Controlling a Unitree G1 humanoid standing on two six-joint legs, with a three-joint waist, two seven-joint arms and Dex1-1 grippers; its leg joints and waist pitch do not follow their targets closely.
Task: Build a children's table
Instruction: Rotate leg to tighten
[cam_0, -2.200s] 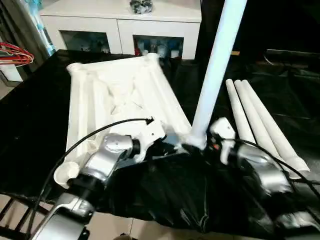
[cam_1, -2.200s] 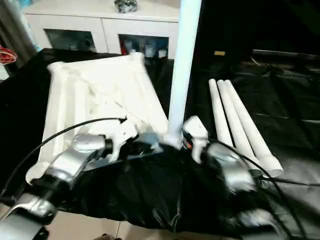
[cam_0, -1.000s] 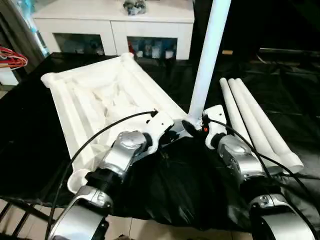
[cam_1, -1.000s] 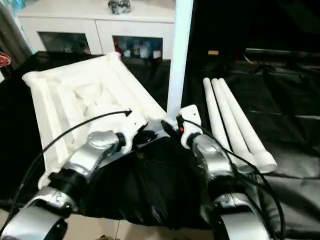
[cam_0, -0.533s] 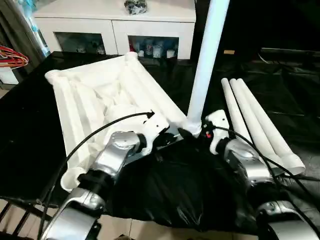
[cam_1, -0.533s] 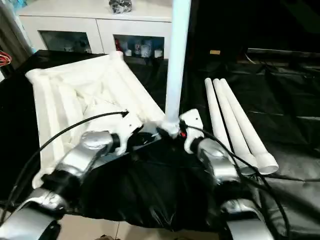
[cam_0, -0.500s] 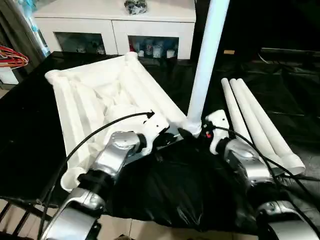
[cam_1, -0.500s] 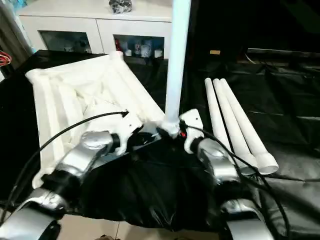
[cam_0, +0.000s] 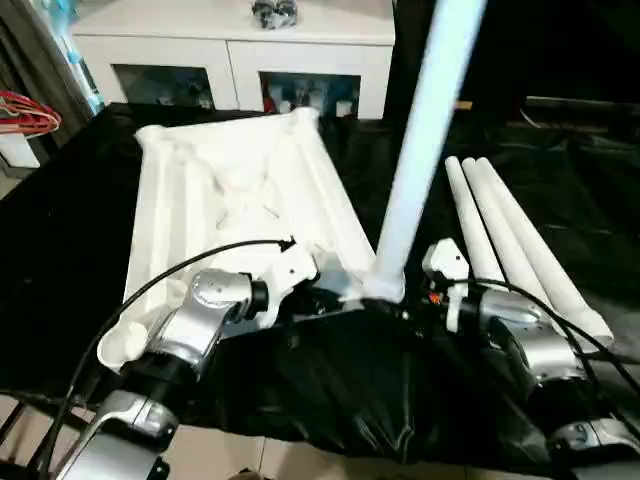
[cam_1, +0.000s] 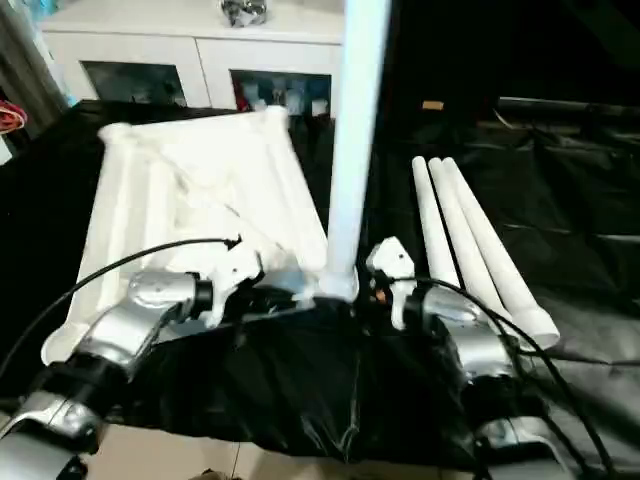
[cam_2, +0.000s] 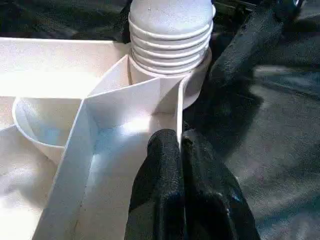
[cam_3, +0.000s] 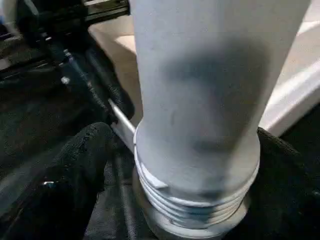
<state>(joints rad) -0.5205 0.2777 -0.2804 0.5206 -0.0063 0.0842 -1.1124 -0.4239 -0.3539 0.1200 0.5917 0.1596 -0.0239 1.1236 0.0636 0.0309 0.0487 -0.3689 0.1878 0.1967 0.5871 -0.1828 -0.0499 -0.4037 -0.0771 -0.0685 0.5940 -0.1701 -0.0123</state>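
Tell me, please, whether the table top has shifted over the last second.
Yes. The far end of the table top has swung right, toward the three loose legs, which kept their place on the black cover.

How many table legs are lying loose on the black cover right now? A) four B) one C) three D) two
C: three loose legs lie side by side on the black cover, on the robot's right, while a fourth leg stands upright in a corner socket of the upside-down tabletop.
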